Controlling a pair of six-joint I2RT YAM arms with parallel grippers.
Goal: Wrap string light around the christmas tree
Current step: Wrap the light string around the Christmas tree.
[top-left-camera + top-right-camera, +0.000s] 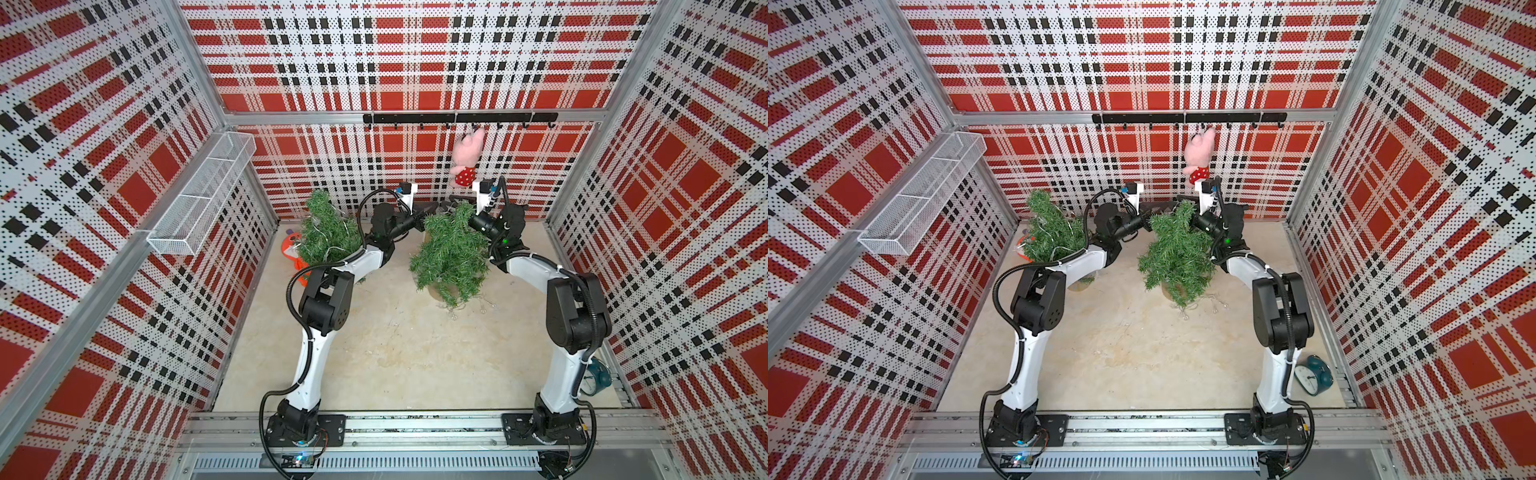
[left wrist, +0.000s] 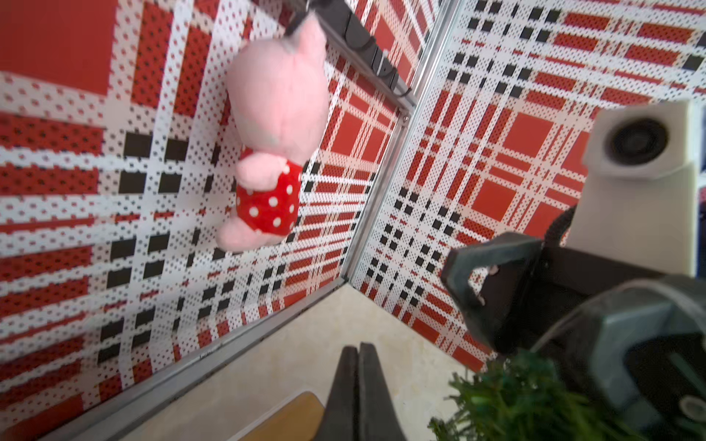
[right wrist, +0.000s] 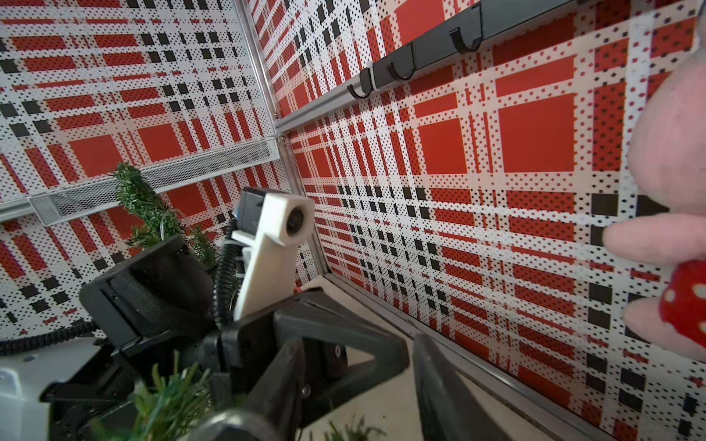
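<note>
Christmas tree (image 1: pixel 451 253) in a tan pot (image 1: pixel 434 291), rear-centre of the floor (image 1: pixel 395 353), both grippers just behind its tip.

Branches dense green and drooping, hiding most of the pot. String light (image 1: pixel 482 306) is a thin pale wire with small bulbs, trailing on the floor at the pot's near-right side. Left gripper (image 2: pixel 358 349): jaws pressed together; cannot tell whether wire is pinched. Right gripper (image 3: pixel 357 341): jaws apart, facing the left one. Rear wall (image 1: pixel 332 174) is close behind both, so room there is tight. Broad bare floor lies in front of the tree, between the arms. Second tree (image 1: pixel 326 232) crowds the left rear corner, beside the left arm. Plush pig (image 1: pixel 467 160) hangs from the hook rail (image 1: pixel 415 118) above the right wrist. Alarm clock (image 1: pixel 1312 374) sits by the right arm's base.
</note>
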